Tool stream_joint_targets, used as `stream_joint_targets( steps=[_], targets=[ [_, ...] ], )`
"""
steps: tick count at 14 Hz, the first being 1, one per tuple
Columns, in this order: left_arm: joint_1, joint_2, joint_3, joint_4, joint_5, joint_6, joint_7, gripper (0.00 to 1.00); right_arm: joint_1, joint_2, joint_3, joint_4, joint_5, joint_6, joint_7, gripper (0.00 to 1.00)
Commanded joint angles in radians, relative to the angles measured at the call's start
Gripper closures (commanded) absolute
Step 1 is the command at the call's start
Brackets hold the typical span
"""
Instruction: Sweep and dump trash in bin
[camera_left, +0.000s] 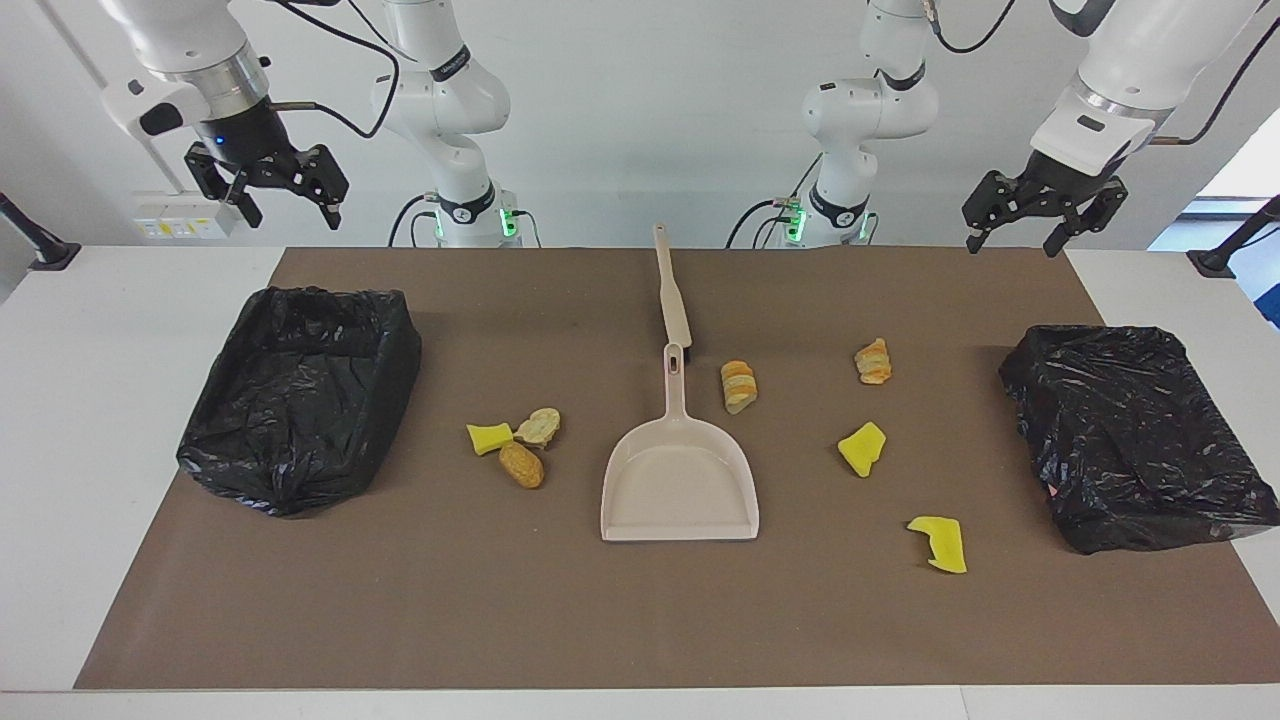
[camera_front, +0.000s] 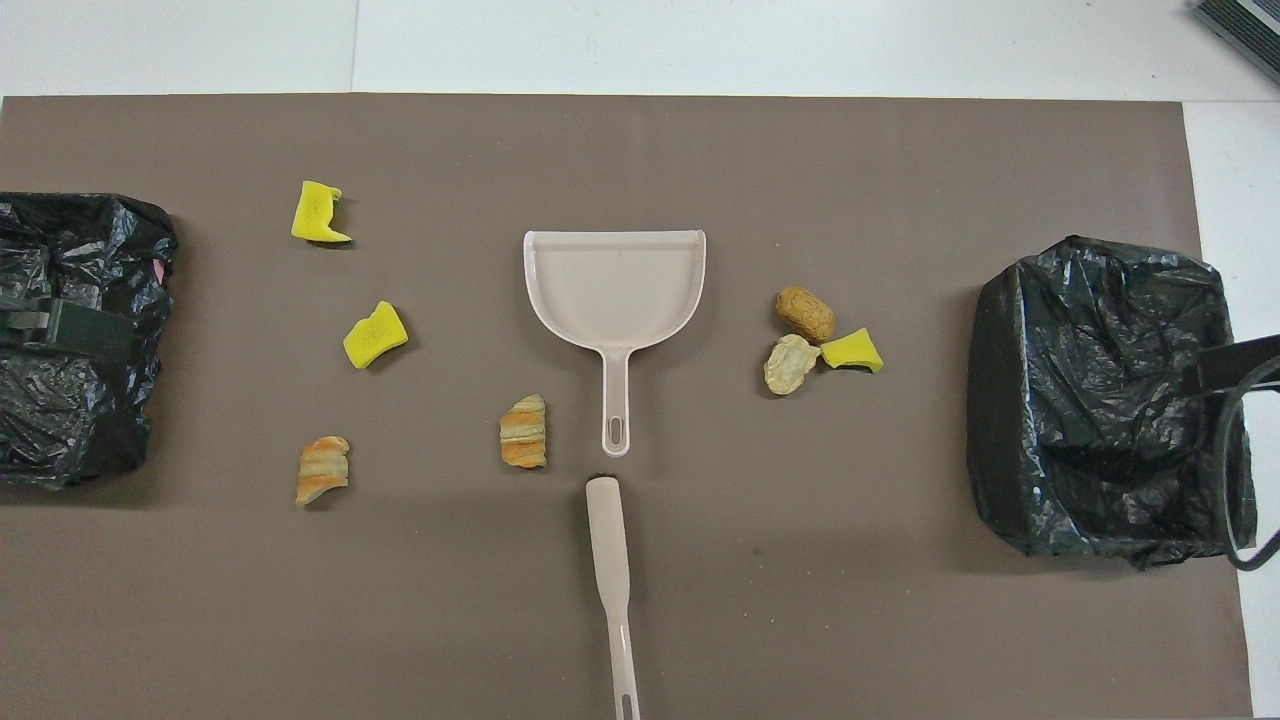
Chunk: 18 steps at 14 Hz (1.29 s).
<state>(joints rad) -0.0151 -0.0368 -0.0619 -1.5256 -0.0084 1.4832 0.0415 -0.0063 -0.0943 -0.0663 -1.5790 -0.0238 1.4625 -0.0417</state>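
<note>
Both arms wait, raised over the bins: left gripper (camera_left: 1010, 240) and right gripper (camera_left: 290, 208) fingers spread, holding nothing. Brush (camera_left: 671, 295) lies nearest the robots, dustpan (camera_left: 680, 485) just past it mid-mat. Trash (camera_left: 740, 386) scattered both sides of the pan, seven scraps. Black-lined bins (camera_left: 300, 400) at each end.
</note>
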Motion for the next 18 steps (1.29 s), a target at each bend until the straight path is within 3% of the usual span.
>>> stream_joint_targets(
  steps=[1,18],
  targets=[
    [-0.011,-0.023,0.010,-0.027,-0.010,0.002,-0.005,0.00,-0.003,-0.013,0.002,-0.016,-0.010,0.019,-0.021,0.00],
    [-0.008,-0.028,0.010,-0.031,-0.010,0.000,-0.003,0.00,-0.014,-0.012,-0.001,-0.015,-0.013,0.022,-0.015,0.00]
  ],
)
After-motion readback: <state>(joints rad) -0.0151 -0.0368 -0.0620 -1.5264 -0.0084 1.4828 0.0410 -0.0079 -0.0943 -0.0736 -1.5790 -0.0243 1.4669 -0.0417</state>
